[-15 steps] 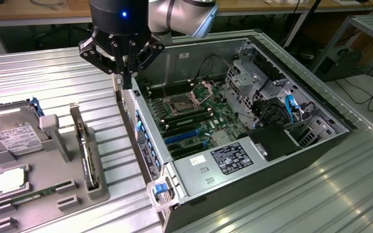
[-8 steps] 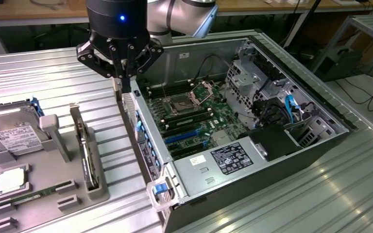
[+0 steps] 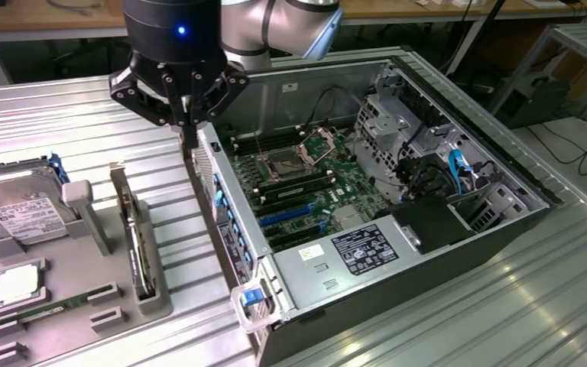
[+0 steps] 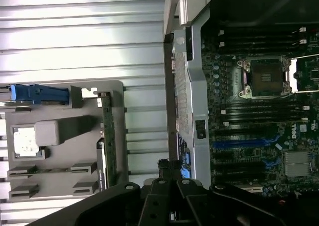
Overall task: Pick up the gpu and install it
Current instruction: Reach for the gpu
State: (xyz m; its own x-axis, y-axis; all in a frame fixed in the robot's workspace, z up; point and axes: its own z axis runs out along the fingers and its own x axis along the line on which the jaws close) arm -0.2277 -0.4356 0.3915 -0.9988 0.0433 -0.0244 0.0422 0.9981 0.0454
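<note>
The gpu (image 3: 134,229) stands on edge in a slot of the grey holder (image 3: 156,302), left of the open computer case (image 3: 304,264) in the exterior view. In the wrist view the gpu (image 4: 107,131) shows as a thin green-edged card in the same holder. My gripper (image 3: 187,139) hangs above the case's rear wall, between the holder and the motherboard (image 3: 309,183). Its fingers are shut together with nothing between them, well above and beyond the far end of the gpu. The dark fingers (image 4: 164,188) point down toward the case wall.
A silver hard drive (image 3: 18,214) with a white label, a processor (image 3: 16,284) and a slim green memory stick (image 3: 43,312) rest in the grey fixture. Blue expansion slots (image 3: 293,218) lie on the motherboard. Cables and drive cages (image 3: 446,176) fill the case's far side.
</note>
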